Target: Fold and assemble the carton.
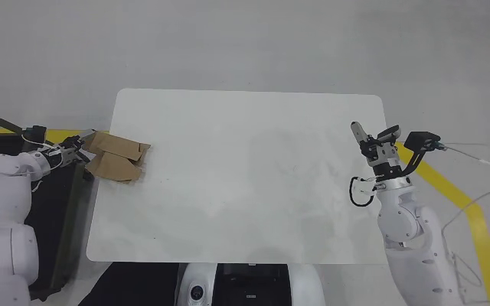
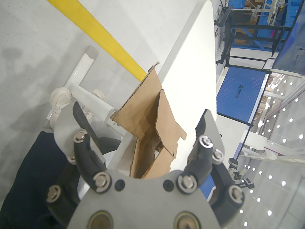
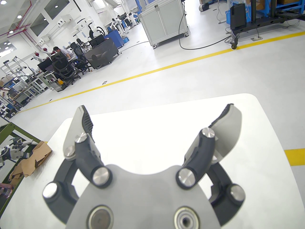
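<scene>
A brown cardboard carton (image 1: pixel 115 157) lies part unfolded on the left edge of the white table (image 1: pixel 245 168), flaps loose and one end hanging past the rim. My left gripper (image 1: pixel 76 149) sits just off that edge at the carton's outer end. In the left wrist view the carton (image 2: pixel 155 125) lies between the spread fingers of the left gripper (image 2: pixel 140 116), which stands open and touches no cardboard. My right gripper (image 1: pixel 375 136) hovers open above the table's right edge, far from the carton. The right wrist view shows the right gripper (image 3: pixel 156 109) holding nothing, and the carton (image 3: pixel 35 158) across the table.
A dark bin (image 1: pixel 53 222) stands on the floor against the table's left side, with a green frame (image 3: pixel 7 129) beside it. Yellow floor lines (image 1: pixel 440 180) run past both ends. The table's white leg is below the left edge.
</scene>
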You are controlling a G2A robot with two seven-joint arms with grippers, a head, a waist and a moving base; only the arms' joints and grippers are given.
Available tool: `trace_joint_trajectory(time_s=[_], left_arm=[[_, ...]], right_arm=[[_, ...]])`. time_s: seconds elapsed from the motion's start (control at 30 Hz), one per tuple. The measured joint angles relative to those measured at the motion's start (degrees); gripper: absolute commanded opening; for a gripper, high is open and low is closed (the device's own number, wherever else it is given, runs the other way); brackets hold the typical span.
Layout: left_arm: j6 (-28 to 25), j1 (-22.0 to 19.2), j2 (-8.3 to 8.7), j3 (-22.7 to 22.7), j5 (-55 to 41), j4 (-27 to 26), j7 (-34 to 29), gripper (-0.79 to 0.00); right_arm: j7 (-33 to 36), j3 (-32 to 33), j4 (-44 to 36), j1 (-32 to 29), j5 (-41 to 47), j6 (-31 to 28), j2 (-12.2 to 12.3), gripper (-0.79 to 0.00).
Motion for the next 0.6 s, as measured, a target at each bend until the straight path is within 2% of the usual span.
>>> trace_joint_trajectory(time_s=[0.13,0.33,0.6], left_arm=[[0.8,0.73,-0.14,-0.15,-0.59,-1.02,0.63,0.0],[5.36,3.41,-0.93,-1.22,-5.31,-3.15,0.53,0.0],[8.57,5.05,-1.81,-1.28,-7.5,-4.55,3.59,0.0]], right_arm=[[0.0,0.0,0.0,0.0,0.0,0.0,0.0,0.0],[0.0,0.0,0.0,0.0,0.0,0.0,0.0,0.0],[0.0,0.0,0.0,0.0,0.0,0.0,0.0,0.0]])
